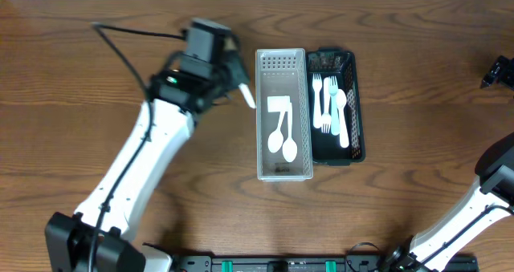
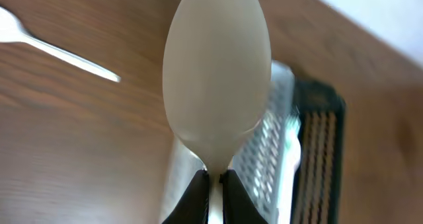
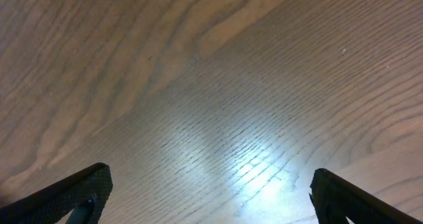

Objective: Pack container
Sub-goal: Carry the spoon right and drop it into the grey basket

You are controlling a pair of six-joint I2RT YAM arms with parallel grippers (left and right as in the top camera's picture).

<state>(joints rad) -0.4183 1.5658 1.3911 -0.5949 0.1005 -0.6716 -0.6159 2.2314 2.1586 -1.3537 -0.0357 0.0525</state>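
Note:
My left gripper (image 1: 233,78) is shut on the handle of a white plastic spoon (image 1: 247,95), just left of the white perforated container (image 1: 283,63). In the left wrist view the spoon's bowl (image 2: 217,72) fills the middle above the shut jaws (image 2: 215,184), with the white container (image 2: 281,131) and the black container (image 2: 320,151) behind it. The white container holds two white spoons (image 1: 281,140). The black container (image 1: 357,103) holds white forks and a light blue utensil (image 1: 329,103). My right gripper (image 1: 498,70) is at the far right edge; its fingers (image 3: 211,191) are wide open over bare wood.
A white utensil handle (image 2: 59,49) lies on the table to the left of the containers in the left wrist view; it is hidden under my arm in the overhead view. The table (image 1: 96,144) is dark brown wood.

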